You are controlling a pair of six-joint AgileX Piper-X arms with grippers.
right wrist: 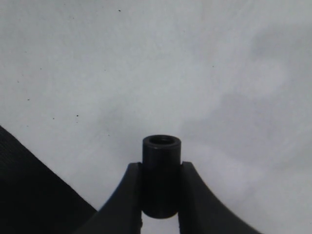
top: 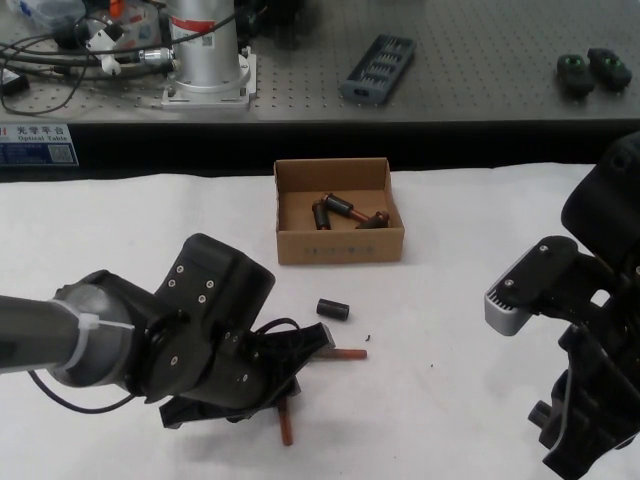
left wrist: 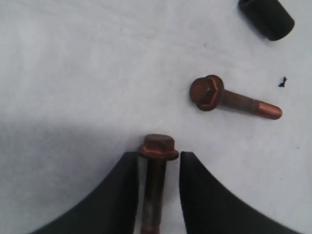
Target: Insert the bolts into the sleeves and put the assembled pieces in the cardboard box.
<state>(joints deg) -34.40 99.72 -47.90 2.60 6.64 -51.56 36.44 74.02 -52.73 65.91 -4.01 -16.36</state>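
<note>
Black, smooth-faced fingers of the left gripper (left wrist: 159, 157) straddle a copper-coloured bolt (left wrist: 154, 190) lying on the white sheet (top: 450, 260). They are parted only narrowly, and a sliver of sheet shows on each side of the shank. The bolt's flanged hex head pokes out just past the fingertips. To the right of it lies a second bolt (left wrist: 229, 97) of the same dull copper finish, its shank tip brighter than the rest. A loose sleeve (top: 333, 309), a short matt black cylinder, lies a little farther off, between that bolt and the cardboard box (top: 340, 243).

At the near right, the right gripper (right wrist: 161, 165) is clamped on another black sleeve (right wrist: 161, 190). Both fingers press its sides and its open bore faces away from the wrist, above bare sheet.

The box is plain brown corrugated card, open at the top, standing at the middle of the sheet's far part. Inside it lie assembled pieces (top: 345, 212), dark sleeves with copper ends showing. Faint print marks its near wall.

Beyond the sheet runs a perforated metal bench (top: 470, 70). A blue-and-white label (top: 37, 145) with print is fixed to its edge at the far left.
</note>
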